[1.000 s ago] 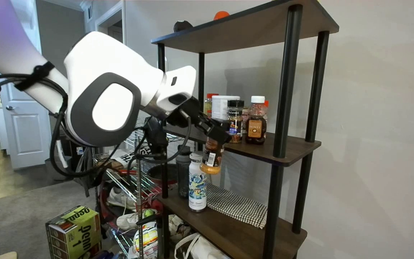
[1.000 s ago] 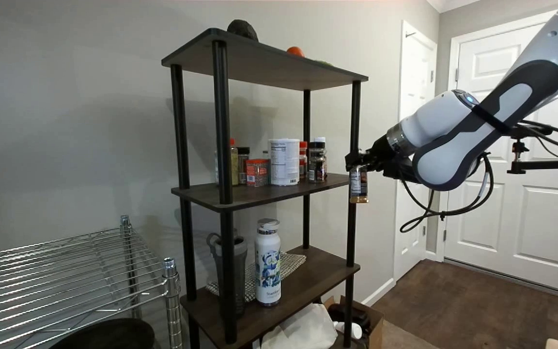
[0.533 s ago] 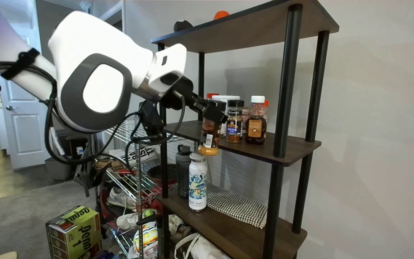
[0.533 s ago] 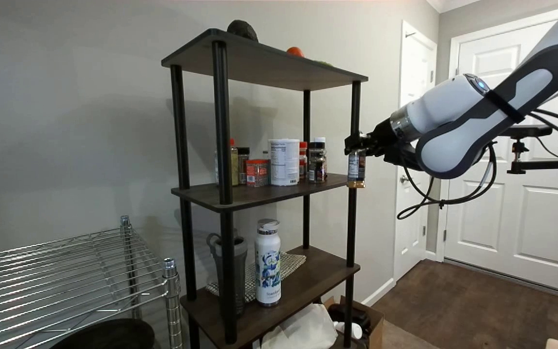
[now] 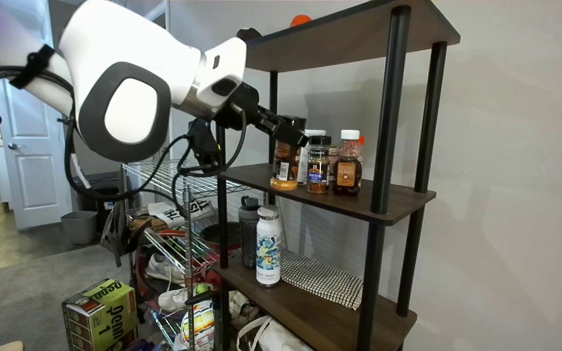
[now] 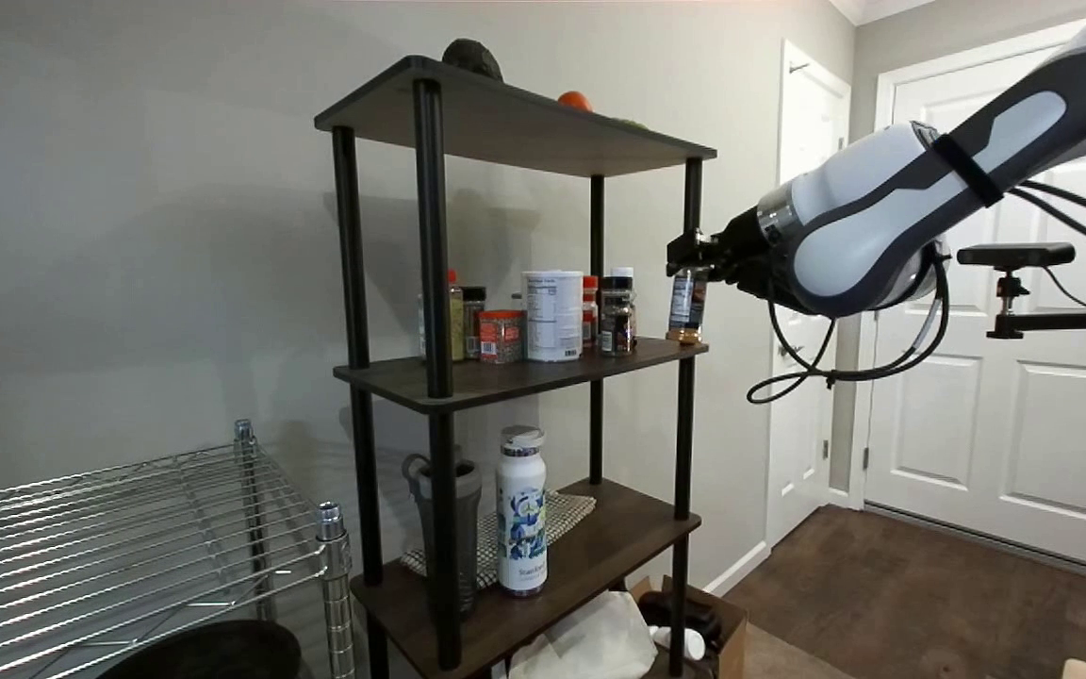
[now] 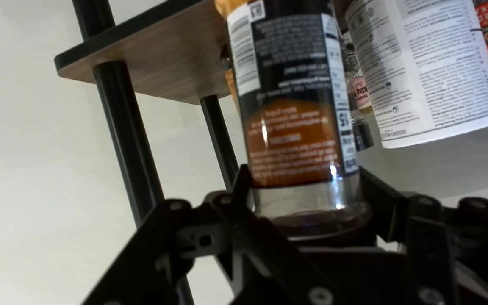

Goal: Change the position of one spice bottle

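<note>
Just now I have brought the spice bottle [image 5: 286, 165] up: 1.0 s ago its base hung well below the front edge of the middle shelf [image 6: 524, 379], and in both exterior views it has risen to about the level of that edge. My gripper [image 7: 304, 184] is clamped on the bottle, its 2 jaws on either side of the clear band under the dark cap. The bottle leans a little, base toward the middle shelf. Whether that base is over the middle shelf or just short of it, touching or apart, I cannot tell.

On the middle shelf, the black-capped jar [image 5: 318, 168], the honey bottle [image 5: 348, 165] and the white canister [image 6: 553, 316] have not shifted.

For the task, I take this rise to mean the carry is mostly done and setting down on the middle shelf comes next. I would lift a touch more so the base clears the middle shelf's edge, move inward, straighten the bottle, then lower it. The black-capped jar, near that edge, looks easiest to knock; catching the edge could also tip the bottle in my grip.
</note>
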You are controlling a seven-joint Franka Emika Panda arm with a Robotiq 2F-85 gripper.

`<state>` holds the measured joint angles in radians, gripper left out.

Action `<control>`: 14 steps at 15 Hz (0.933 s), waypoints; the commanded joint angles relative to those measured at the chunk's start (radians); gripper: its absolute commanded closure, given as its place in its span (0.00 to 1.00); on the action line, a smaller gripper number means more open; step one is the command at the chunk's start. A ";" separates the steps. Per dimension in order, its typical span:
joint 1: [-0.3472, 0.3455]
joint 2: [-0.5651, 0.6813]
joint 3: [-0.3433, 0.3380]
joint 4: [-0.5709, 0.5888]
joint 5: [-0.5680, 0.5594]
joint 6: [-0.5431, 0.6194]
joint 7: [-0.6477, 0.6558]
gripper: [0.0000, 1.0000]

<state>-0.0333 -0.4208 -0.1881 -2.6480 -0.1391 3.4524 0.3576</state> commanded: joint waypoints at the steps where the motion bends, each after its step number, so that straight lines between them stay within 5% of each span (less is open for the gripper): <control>1: -0.060 0.011 0.093 0.031 0.065 0.002 -0.012 0.67; 7: -0.187 0.076 0.265 0.085 0.129 0.006 -0.014 0.67; 14: -0.411 0.184 0.477 0.177 0.224 0.007 -0.041 0.67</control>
<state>-0.3521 -0.2788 0.2057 -2.5192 0.0350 3.4520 0.3536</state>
